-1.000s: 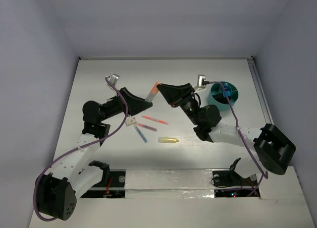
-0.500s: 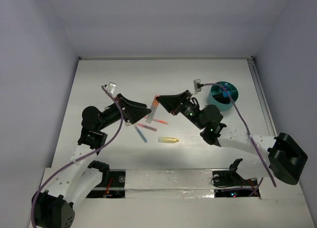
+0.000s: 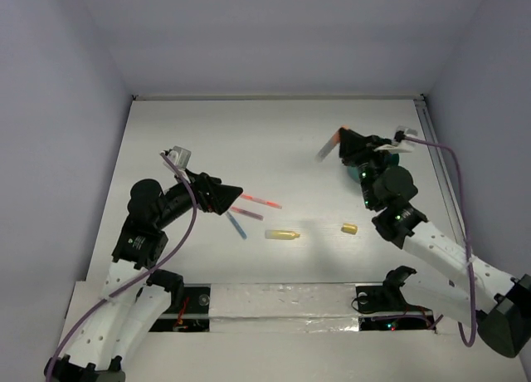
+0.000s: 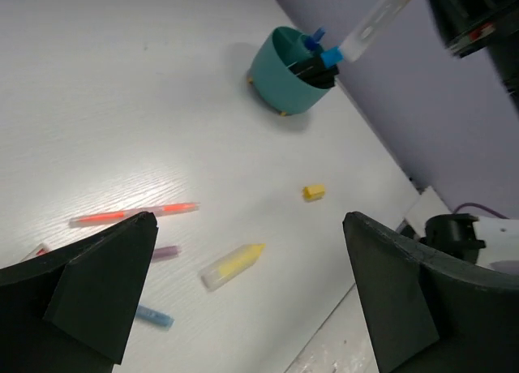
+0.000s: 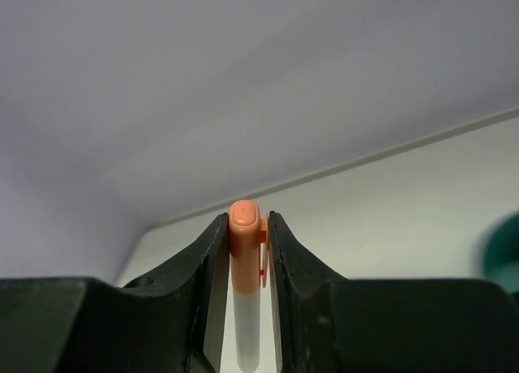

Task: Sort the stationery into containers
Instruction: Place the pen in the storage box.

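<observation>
Right gripper [image 3: 343,141] clamped on an orange-capped pen [image 5: 244,243], high up on its way to the teal cup [image 4: 280,77], which already holds several pens. Farther off, out in front of the wide-open, empty left gripper [image 3: 231,189], a yellow highlighter [image 4: 233,265], yellow cap [image 4: 314,192] and red pen [image 4: 134,216] lie unsorted.

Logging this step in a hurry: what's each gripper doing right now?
Left gripper: open, holding nothing.
Right gripper: shut on an orange-capped pen.

Lab test cell, white table [image 3: 166,124], bare walls [image 3: 66,66]
</observation>
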{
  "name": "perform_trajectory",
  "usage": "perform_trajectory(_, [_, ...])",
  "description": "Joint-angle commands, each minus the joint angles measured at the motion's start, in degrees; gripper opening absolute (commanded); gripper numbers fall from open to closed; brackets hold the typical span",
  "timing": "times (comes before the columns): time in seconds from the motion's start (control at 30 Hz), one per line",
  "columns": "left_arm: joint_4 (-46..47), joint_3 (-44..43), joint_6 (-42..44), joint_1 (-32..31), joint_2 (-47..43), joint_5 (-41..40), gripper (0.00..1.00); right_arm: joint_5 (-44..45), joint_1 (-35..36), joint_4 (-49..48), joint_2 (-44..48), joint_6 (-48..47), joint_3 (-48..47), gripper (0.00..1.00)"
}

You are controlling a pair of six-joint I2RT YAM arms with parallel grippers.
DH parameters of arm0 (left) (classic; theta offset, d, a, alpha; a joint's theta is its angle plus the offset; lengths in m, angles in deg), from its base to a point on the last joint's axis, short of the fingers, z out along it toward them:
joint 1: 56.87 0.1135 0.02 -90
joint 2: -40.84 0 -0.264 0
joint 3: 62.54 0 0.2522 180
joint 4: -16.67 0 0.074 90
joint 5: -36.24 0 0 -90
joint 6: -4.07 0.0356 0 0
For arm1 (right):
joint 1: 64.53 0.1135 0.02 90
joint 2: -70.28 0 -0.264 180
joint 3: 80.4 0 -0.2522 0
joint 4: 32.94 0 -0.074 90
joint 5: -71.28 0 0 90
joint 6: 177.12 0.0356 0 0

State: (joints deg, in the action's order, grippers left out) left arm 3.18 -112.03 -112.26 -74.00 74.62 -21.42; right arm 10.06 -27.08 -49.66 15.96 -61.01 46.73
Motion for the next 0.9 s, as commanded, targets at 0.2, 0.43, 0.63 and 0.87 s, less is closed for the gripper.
perform_trajectory(0.2, [-6.7,-0.4,6.6,-3.5,-4.8,-6.6,0.99,28.7,-17.1,6.1,7.3,-16.4,-1.2,0.0])
perform_trajectory(0.43, [-6.8,-0.1,6.5,-7.3,-7.9,-7.8,0.99,22.5,-28.1,9.0,-2.2,-14.2,-5.4,0.0])
perform_trajectory(0.63, [-7.1,-0.2,6.4,-9.2,-10.0,-9.2,0.99,15.1,-32.3,8.8,-10.0,-12.7,-7.4,0.0])
perform_trajectory(0.87, [-7.2,-0.3,6.4,-11.0,-11.5,-10.1,0.99,12.8,-32.9,6.7,-14.3,-13.0,-5.2,0.0])
